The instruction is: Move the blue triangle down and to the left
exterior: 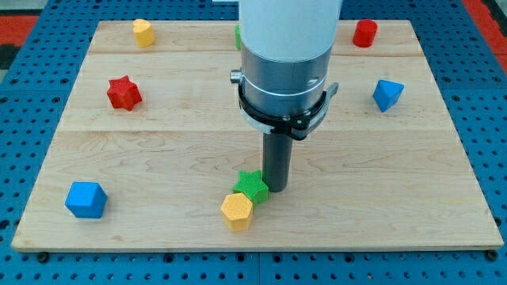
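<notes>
The blue triangle (387, 93) lies on the wooden board (158, 150) at the view's right, in its upper part. My tip (276, 188) rests on the board near the bottom centre, far down and left of the blue triangle. It stands right next to a green star (253, 186), on that block's right side. A yellow hexagon (237, 210) touches the green star from below left.
A red star (123, 93) lies at the upper left, a yellow block (142, 32) at the top left, a red block (365, 32) at the top right, a blue cube (85, 199) at the bottom left. A green block (238, 36) shows partly behind the arm.
</notes>
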Robot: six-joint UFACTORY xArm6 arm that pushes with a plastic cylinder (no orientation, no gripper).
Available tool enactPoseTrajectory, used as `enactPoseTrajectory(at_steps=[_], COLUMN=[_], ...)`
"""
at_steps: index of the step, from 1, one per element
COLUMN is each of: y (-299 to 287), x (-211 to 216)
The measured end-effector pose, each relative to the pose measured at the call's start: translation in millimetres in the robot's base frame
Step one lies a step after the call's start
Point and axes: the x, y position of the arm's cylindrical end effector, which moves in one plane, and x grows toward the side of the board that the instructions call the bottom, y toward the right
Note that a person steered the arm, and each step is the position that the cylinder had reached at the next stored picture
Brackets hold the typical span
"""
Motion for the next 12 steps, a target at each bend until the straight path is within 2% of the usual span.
enactPoseTrajectory(at_steps=[1, 2, 3, 4, 5, 6, 7, 8, 10, 11, 12], y=[109.1, 179.2, 226.2, 203.8, 135.9, 55.2, 2.0, 29.4, 43.7, 107.3, 127.8], x=[-31.1, -101.7, -165.9, -176.7, -134.9, -109.3, -83.5, -83.2, -34.0, -59.9, -81.0])
